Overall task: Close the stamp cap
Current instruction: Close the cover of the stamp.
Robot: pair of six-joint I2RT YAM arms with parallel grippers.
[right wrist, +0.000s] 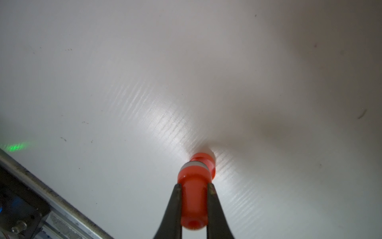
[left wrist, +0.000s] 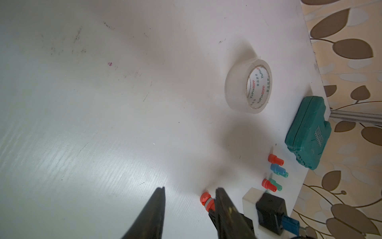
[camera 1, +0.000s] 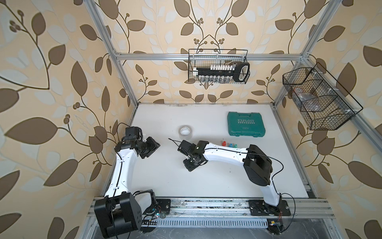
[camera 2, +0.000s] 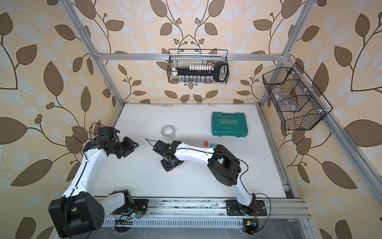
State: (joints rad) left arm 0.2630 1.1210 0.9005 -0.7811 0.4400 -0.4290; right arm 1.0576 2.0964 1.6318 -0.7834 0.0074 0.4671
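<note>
A red stamp (right wrist: 196, 173) stands upright on the white table (camera 1: 217, 182), cap end down. Its red cap (right wrist: 203, 159) sits against the table below a grey band. My right gripper (right wrist: 194, 186) is shut on the stamp's narrow upper stem. In a top view only a sliver of the red stamp (camera 2: 171, 170) shows under the right gripper (camera 2: 168, 165). My left gripper (left wrist: 190, 189) is open and holds nothing. It hovers to the left (camera 1: 153, 144), apart from the stamp (left wrist: 207, 200), which shows beyond one finger.
Several more small stamps stand behind the right arm, a red one (camera 1: 223, 143), a blue one (camera 1: 230, 145) and a green one (camera 1: 235, 145). A tape roll (camera 1: 185, 131) and a teal tool case (camera 1: 246, 124) lie further back. Wire baskets (camera 1: 219, 66) hang on the walls.
</note>
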